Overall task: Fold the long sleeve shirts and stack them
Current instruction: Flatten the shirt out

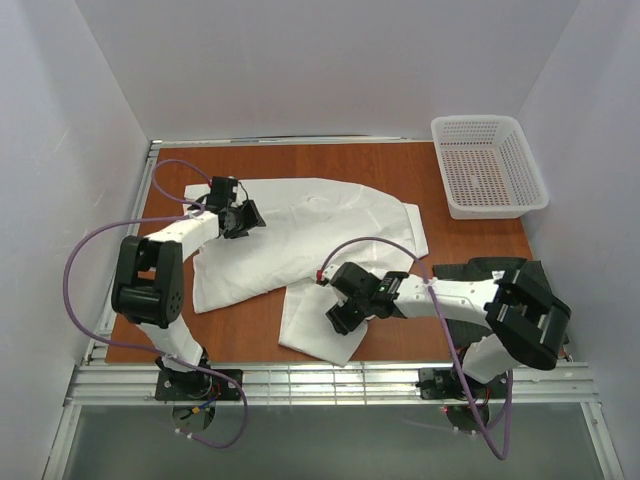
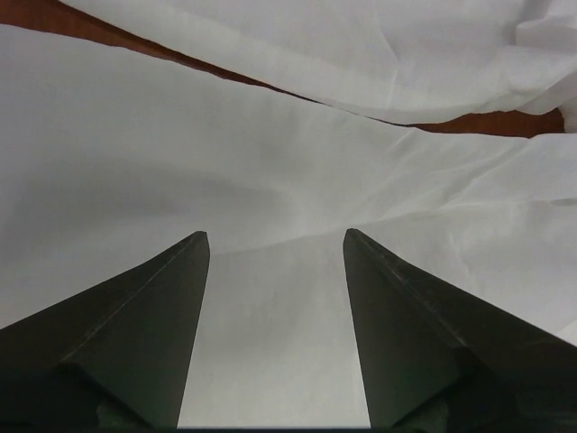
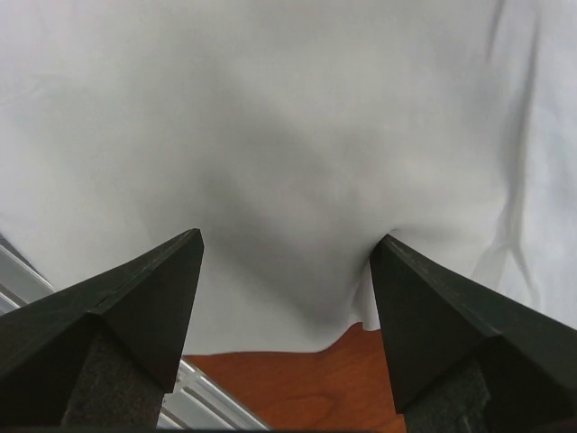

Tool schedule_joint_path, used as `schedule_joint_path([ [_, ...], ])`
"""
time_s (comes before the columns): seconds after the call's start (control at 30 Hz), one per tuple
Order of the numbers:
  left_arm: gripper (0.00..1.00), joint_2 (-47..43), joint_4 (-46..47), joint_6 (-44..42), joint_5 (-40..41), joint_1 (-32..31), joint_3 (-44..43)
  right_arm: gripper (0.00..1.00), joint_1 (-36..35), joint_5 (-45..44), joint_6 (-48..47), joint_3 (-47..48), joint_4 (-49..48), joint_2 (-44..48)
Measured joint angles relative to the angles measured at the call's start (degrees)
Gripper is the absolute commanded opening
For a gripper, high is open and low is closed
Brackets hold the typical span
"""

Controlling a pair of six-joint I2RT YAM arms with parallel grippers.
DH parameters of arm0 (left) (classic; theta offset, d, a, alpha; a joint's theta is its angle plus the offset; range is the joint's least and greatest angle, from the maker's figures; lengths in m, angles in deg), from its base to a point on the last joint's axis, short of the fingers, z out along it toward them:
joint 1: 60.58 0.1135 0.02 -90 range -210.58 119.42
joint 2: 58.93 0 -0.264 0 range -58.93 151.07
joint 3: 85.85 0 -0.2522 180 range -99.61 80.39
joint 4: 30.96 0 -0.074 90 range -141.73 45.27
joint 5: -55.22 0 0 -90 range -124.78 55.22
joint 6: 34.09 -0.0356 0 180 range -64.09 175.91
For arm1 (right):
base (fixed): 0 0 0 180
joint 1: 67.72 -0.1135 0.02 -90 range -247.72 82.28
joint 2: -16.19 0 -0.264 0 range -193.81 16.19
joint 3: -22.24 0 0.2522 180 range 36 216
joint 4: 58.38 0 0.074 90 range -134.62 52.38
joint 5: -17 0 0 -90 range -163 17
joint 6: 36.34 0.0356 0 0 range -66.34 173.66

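The left gripper [image 2: 275,234] is standing with its two dark fingers spread apart and nothing clamped between them, and its wrist view is showing only rumpled white cloth beneath, with thin slivers of red-brown wood peeking through the folds. The right gripper [image 3: 288,236] is likewise gaping wide and holding nothing. Its own camera is showing what the overhead view cannot: the hem of the cloth ending just between the fingertips, with bare wood and a strip of metal rail [image 1: 330,380] beyond it. Whether either gripper is touching the fabric, no view is telling. Only the overhead camera is giving the whole layout. The white shirt [image 1: 320,225] is lying spread and creased across the middle of the table [image 1: 240,335], with one flap trailing toward the near edge. The left gripper is hanging over the shirt's far-left part, and the right gripper is hanging over that near flap. The two are well apart. The tabletop is reddish-brown wood, edged by the rail along the near side and boxed in by plain white walls [image 1: 300,70]. A white mesh basket [image 1: 487,121] is sitting in the far right corner, apart from the shirt.
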Motion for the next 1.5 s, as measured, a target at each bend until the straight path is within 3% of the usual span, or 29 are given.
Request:
schedule_joint_path([
  [0.1,0.57,5.6,0.4,1.2,0.6,-1.9,-2.1,0.7,-1.8,0.0,-1.5,3.1,-1.0,-3.7],
  [0.17,0.57,9.2,0.9,2.2,1.0,-2.2,-3.5,0.64,-2.3,0.0,-2.5,4.6,-1.6,-5.5],
  [0.27,0.57,11.8,2.5,3.1,2.1,-2.0,-6.7,0.33,-2.3,-0.3,-3.9,5.4,-2.7,-6.9],
  [0.3,0.57,13.2,2.9,3.5,2.3,-1.9,-8.0,0.13,-2.3,-0.4,-4.3,5.4,-2.9,-7.1],
  [0.37,0.57,15.5,3.9,3.8,3.2,-1.8,-10.4,0.01,-2.3,-1.0,-4.5,5.5,-2.7,-7.3],
  [0.53,0.57,21.3,5.5,4.3,3.3,-0.6,-17.9,0.01,-2.3,-1.3,-4.5,4.0,1.1,-3.8],
  [0.8,0.57,31.4,5.2,5.7,2.0,5.3,-32.0,0.01,-2.4,5.6,-5.1,3.8,12.4,18.9],
  [0.93,0.57,35.6,3.1,5.8,2.0,8.0,-38.9,0.01,-2.3,6.4,-4.9,8.5,18.5,25.2],
  [1.17,0.59,40.7,-2.3,3.2,4.1,8.5,-48.9,0.01,-2.2,5.3,-4.9,17.6,22.4,31.6],
  [1.33,0.63,41.0,-2.4,1.4,3.5,8.5,-49.9,0.01,-2.2,4.2,-5.0,15.5,22.8,26.9],
  [1.43,0.67,38.6,-1.4,0.2,3.3,8.6,-46.1,0.43,-2.1,5.4,-5.4,11.2,21.3,17.9],
  [1.5,0.72,35.9,-2.1,-0.6,3.1,8.7,-42.7,0.54,-1.9,7.1,-5.9,9.7,20.9,11.8],
])
